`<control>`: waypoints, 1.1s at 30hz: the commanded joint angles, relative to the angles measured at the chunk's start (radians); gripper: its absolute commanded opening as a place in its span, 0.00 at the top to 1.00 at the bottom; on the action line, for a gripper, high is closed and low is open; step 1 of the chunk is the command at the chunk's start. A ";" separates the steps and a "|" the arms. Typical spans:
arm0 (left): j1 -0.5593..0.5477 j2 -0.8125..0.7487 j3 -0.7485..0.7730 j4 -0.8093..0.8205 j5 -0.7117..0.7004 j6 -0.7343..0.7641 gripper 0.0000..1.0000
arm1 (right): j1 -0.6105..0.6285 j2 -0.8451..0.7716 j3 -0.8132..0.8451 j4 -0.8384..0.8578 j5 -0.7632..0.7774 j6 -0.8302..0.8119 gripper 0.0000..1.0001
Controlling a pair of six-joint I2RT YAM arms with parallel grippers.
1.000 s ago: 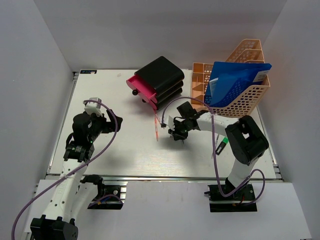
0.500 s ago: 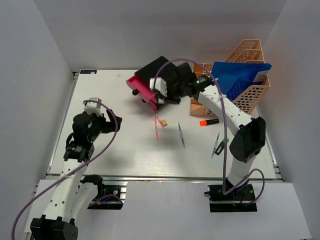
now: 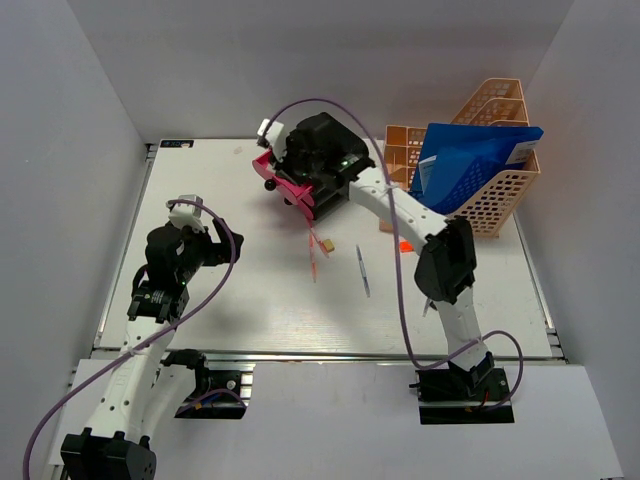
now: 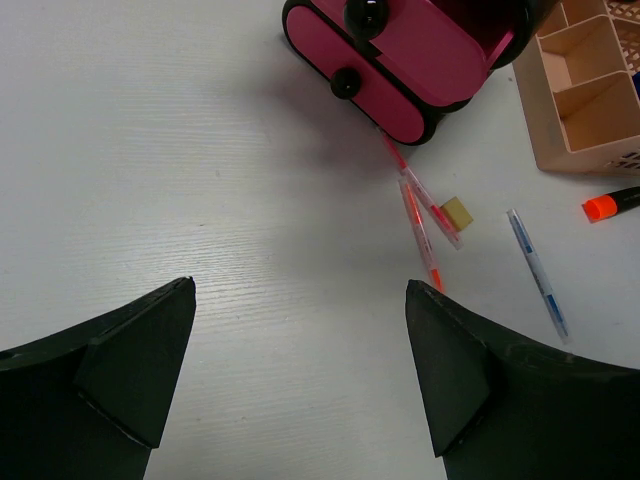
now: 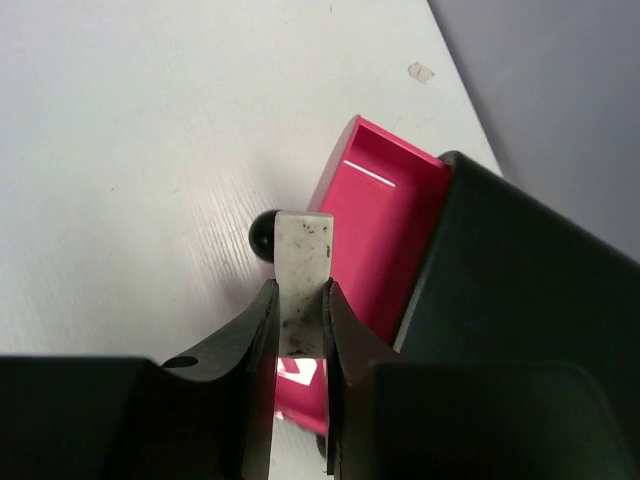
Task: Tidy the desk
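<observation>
My left gripper (image 4: 300, 300) hangs over the left part of the desk (image 3: 250, 300), fingers wide apart and holding nothing. Bare white top lies under it and out to the left edge. The silver rail (image 3: 300, 353) runs along the near edge. Farther right, toward the back edge, my right gripper (image 5: 300, 292) is clamped on a small white block (image 5: 303, 245), above the front of the pulled-out pink drawer (image 5: 385, 210) of the black drawer box (image 3: 330, 140). Just in front of the box lie two pink pens (image 4: 425, 215), a tan cube (image 4: 458, 212) and a blue pen (image 4: 537, 275), with open room nearer me. An orange marker (image 4: 608, 205) lies beside the peach rack (image 3: 490, 190) in the back right corner.
</observation>
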 commanded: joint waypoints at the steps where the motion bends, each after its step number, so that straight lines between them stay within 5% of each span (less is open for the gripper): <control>1: 0.003 -0.008 0.024 0.001 0.004 0.008 0.05 | 0.015 0.025 0.047 0.159 0.131 0.079 1.00; 11: 0.003 -0.016 0.024 0.004 0.016 0.009 0.05 | 0.020 0.059 0.021 0.222 0.258 0.062 0.98; 15: 0.003 -0.013 0.024 0.002 0.018 0.009 0.05 | 0.017 0.049 0.001 0.190 0.228 0.047 0.67; 16: 0.003 -0.013 0.024 0.002 0.020 0.009 0.05 | 0.018 0.046 -0.004 0.186 0.225 0.045 0.52; 22: 0.003 -0.011 0.023 0.005 0.021 0.009 0.05 | 0.020 0.003 -0.003 0.163 0.171 0.050 0.42; 26: 0.003 -0.007 0.023 0.002 0.021 0.009 0.05 | 0.020 -0.070 -0.001 0.135 0.143 0.059 0.53; 28: 0.003 -0.010 0.024 0.004 0.021 0.009 0.05 | 0.009 -0.137 -0.022 0.102 0.104 0.065 0.76; 29: 0.003 -0.011 0.024 0.005 0.023 0.009 0.05 | 0.005 -0.168 -0.076 0.092 0.082 0.065 0.98; 33: 0.003 -0.016 0.021 0.007 0.038 0.012 0.08 | -0.022 -0.341 -0.337 0.043 0.025 0.044 1.00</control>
